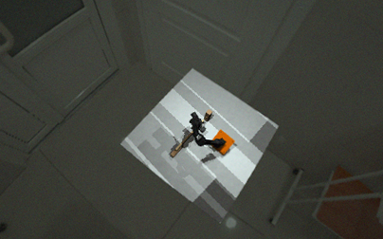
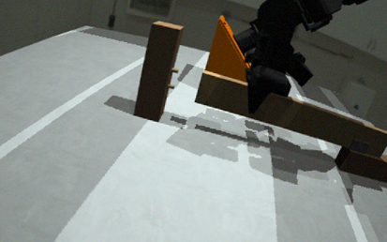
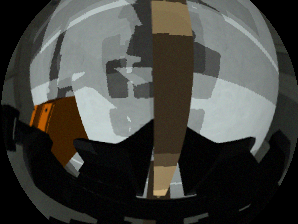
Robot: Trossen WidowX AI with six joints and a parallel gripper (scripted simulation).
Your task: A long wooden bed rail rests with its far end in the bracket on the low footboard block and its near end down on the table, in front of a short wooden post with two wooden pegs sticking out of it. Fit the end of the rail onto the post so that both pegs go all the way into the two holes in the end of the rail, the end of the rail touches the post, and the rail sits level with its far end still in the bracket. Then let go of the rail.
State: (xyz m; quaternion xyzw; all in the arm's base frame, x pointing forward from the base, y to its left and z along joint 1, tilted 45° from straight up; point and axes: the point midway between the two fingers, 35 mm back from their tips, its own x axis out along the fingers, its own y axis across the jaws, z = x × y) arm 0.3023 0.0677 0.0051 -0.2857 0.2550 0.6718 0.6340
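Note:
The long wooden rail (image 1: 184, 142) (image 2: 315, 116) (image 3: 172, 90) is held by my gripper (image 2: 255, 100) (image 3: 162, 123), which is shut on it nearer the post end. The rail is about level: its post end is raised clear of the table, and its far end is about as high, at the bracket (image 2: 359, 146) on the low footboard block (image 2: 368, 166). How deep it sits there is hard to tell. The short wooden post (image 1: 208, 115) (image 2: 156, 71) stands upright. Its upper peg (image 2: 175, 70) and lower peg (image 2: 171, 87) point toward the rail's end, with a gap between. The holes are hidden.
An orange plate (image 1: 223, 136) (image 2: 226, 58) (image 3: 67, 125) stands by the arm's base, behind the rail in the exterior view. The arm reaches over the rail from above. Shadows lie on the striped table (image 2: 202, 206) below the rail.

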